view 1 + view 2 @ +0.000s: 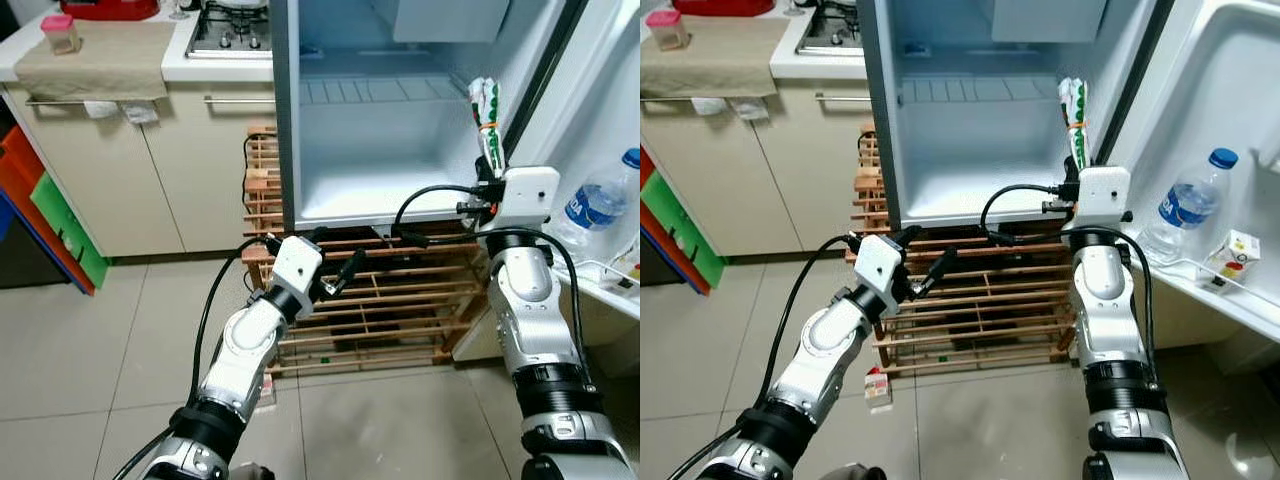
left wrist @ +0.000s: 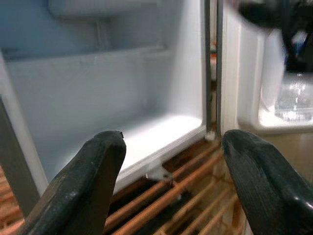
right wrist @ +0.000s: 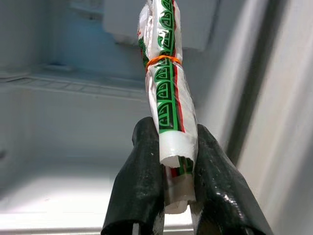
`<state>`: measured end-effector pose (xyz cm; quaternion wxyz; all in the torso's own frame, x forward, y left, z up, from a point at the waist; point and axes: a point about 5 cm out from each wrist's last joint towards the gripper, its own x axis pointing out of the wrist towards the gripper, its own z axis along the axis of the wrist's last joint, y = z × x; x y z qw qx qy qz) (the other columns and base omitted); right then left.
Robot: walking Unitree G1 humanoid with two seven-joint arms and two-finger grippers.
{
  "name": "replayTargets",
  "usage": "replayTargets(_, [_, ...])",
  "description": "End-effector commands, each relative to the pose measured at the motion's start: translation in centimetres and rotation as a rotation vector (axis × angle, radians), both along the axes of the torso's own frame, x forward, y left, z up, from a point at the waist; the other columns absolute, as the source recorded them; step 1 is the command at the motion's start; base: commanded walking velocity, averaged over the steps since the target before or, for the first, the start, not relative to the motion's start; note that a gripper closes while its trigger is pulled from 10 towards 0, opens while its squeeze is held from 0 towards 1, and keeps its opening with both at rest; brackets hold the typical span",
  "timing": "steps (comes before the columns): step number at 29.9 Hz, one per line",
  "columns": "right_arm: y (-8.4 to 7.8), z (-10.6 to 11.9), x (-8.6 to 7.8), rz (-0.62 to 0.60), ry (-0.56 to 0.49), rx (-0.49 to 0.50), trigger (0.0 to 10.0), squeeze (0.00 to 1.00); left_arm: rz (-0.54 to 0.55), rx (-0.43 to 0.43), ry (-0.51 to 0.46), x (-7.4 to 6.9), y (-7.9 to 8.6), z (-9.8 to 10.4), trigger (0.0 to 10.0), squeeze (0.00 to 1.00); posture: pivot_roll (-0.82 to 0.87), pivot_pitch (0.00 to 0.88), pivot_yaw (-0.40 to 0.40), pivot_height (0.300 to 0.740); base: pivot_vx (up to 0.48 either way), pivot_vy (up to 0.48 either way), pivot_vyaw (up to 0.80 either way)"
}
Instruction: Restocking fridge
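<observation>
A rolled green-and-white packet [image 3: 168,98], banded with an orange elastic, stands upright pinched between the right gripper's [image 3: 171,188] fingers at the open fridge's [image 1: 380,150] front edge. Beside it, a water bottle [image 1: 1185,205] sits in the door shelf. The left gripper [image 2: 171,166] hangs spread wide, holding nothing, before the wooden rack [image 1: 390,300].

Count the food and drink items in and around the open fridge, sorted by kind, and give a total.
Rolled packet, green and white, held by the right gripper: 1
Water bottle on the door shelf: 1
Small carton on the door shelf: 1
Total: 3
</observation>
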<state>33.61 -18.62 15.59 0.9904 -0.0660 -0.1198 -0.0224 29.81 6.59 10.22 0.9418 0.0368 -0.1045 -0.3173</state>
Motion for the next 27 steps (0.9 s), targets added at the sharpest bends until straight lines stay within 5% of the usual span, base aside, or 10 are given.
replayTargets(1, [0.4, 0.5, -0.2, 0.024, -0.036, 0.006, 10.0, 0.00, -0.003, -0.011, -0.065, -0.1, 0.0, 1.1, 10.0, 0.00, -0.08, 0.000, -0.026, 0.740, 0.360, 0.319, 0.00])
replayTargets(14, [0.3, 0.2, -1.0, 0.014, -0.049, 0.011, 10.0, 0.00, -0.140, 0.068, -0.198, -0.4, -1.7, 3.7, 10.0, 0.00, -0.08, 0.000, -0.032, 0.740, 0.412, 0.182, 0.00])
replayTargets(27, [0.3, 0.1, -1.2, 0.014, -0.042, 0.014, 10.0, 0.00, -0.079, 0.083, -0.129, 0.6, -1.6, 3.5, 10.0, 0.00, -0.09, 0.000, -0.025, 0.740, 0.156, -0.135, 0.00])
